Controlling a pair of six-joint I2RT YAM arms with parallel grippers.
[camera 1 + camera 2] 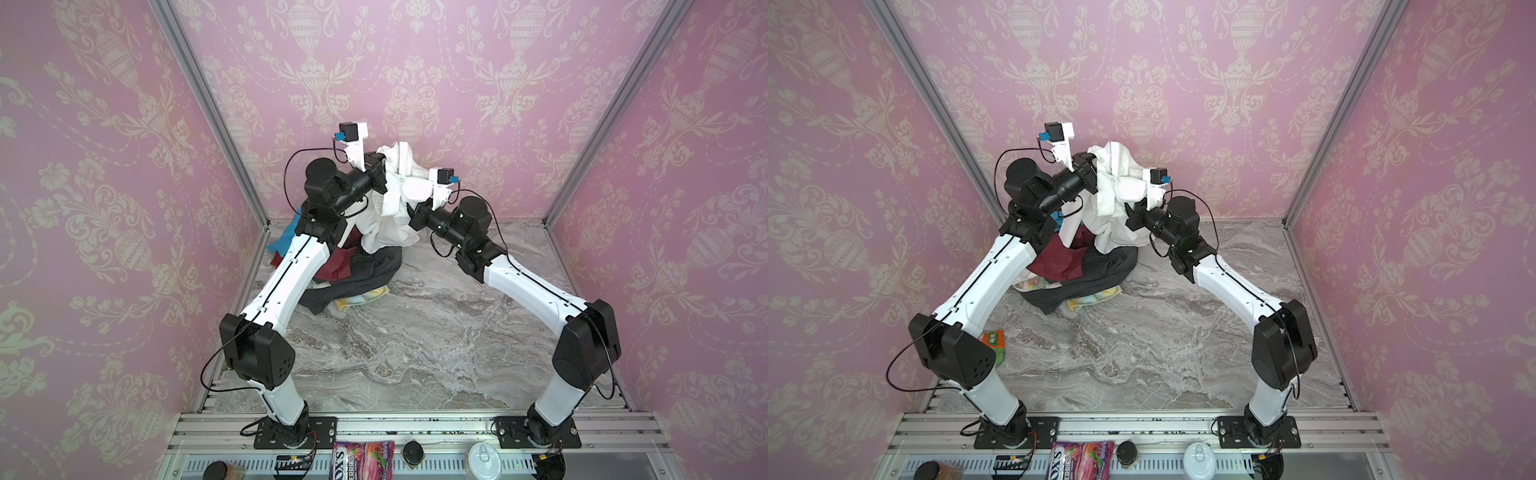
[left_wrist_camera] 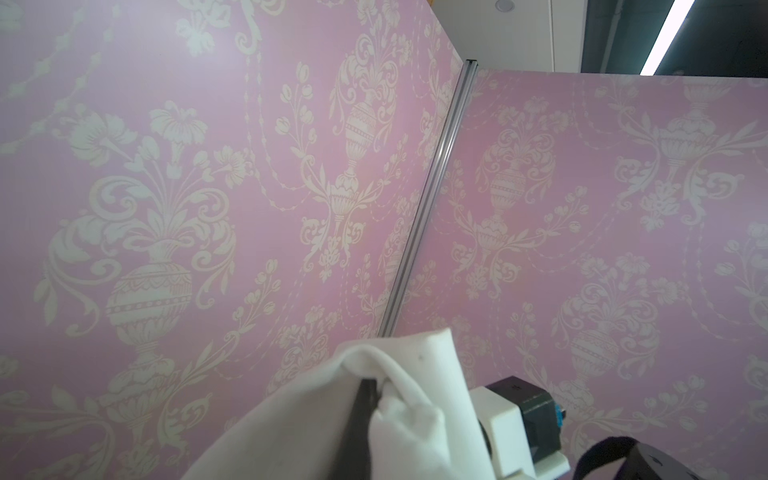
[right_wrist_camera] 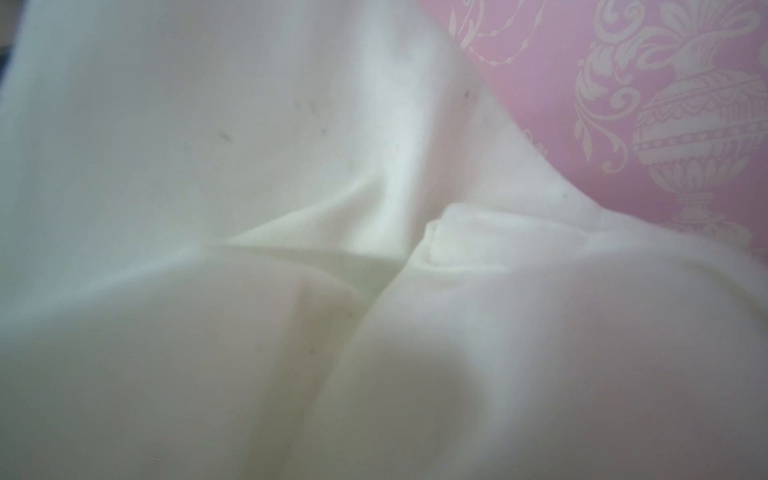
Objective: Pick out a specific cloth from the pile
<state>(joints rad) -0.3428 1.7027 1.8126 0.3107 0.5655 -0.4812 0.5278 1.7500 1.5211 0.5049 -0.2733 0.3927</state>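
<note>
The cloth (image 1: 395, 195), a plain white shirt, hangs lifted above the back of the table in both top views (image 1: 1113, 187). My left gripper (image 1: 379, 160) is shut on its upper edge; in the left wrist view a dark finger (image 2: 365, 399) shows pinched in white folds (image 2: 419, 365). My right gripper (image 1: 414, 215) is lower and to the right, its fingertips buried in the shirt. White fabric (image 3: 291, 249) fills the right wrist view and hides the jaws. The shirt's hem still touches the pile (image 1: 357, 270) of dark grey, maroon, blue and tie-dye garments below.
Pink patterned walls (image 1: 415, 83) close in the back and sides, near both raised wrists. A green and orange packet (image 1: 992, 337) lies by the left arm's elbow. A candy bag (image 1: 363, 459), a dark jar (image 1: 413, 453) and a white lidded cup (image 1: 482, 457) sit on the front ledge.
</note>
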